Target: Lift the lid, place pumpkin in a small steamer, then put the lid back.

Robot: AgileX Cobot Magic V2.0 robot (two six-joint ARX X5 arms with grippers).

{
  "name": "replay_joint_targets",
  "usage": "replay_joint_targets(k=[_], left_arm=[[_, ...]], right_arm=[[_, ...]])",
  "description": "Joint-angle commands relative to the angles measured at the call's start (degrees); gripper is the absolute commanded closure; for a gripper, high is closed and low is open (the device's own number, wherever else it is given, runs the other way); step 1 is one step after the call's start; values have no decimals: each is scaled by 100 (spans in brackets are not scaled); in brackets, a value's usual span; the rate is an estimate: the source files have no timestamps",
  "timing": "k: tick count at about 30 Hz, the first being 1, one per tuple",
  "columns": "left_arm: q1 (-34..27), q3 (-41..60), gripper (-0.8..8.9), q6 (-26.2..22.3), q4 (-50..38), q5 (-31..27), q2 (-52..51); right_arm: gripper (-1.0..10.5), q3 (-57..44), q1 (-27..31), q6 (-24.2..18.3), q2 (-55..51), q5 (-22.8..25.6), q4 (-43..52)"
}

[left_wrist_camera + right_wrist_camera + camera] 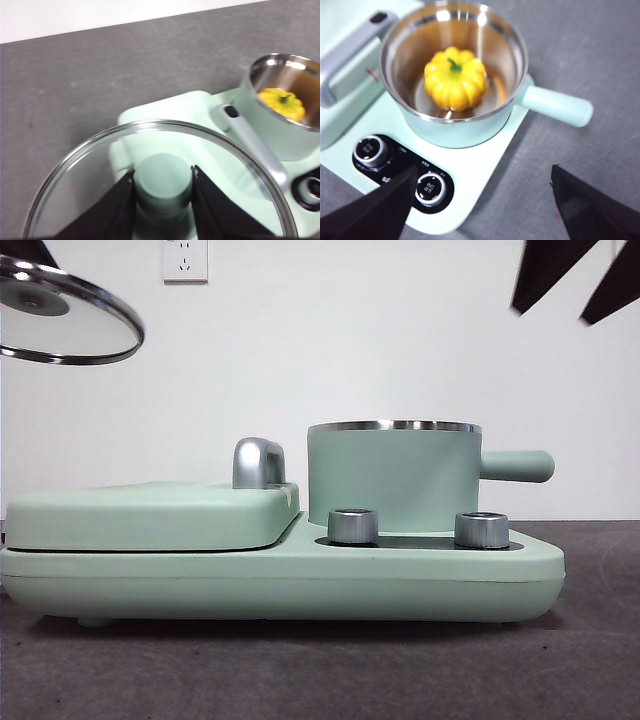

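On the grey table (600,45), the pumpkin (455,77) sits in the steamer (392,480). Left gripper (163,192) clamps the lid (160,175) by its knob; right gripper (485,200) hangs spread, empty. An off-centre lowering could catch the rim.

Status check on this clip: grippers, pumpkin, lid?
Left gripper shut on lid knob, held high, off to the side. Right gripper open, empty, above steamer. Pumpkin in steamer. Nothing over the pot mouth.
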State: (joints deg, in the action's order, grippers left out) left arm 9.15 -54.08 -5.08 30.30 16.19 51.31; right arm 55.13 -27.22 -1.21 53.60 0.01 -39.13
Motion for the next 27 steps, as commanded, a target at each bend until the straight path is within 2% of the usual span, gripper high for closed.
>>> replay_joint_targets(k=[1,6,14,23,27], left_arm=[[133,-81,803,20,-160,195,7],[522,-81,804,20,-179,195,7],[1279,-81,804,22,-654,195,205],[2199,-83,804,31,-2052,192,999],[2487,-83,804,319,-3014,164,1528]], right_arm=[[538,-227,-28,151,-457,7,48],[538,-586,-28,385,-1244,9,-127],[538,-708,-28,728,-1853,4,-573],[538,-708,-28,726,-1971,7,-612],[538,-708,-28,726,-1965,7,-610]])
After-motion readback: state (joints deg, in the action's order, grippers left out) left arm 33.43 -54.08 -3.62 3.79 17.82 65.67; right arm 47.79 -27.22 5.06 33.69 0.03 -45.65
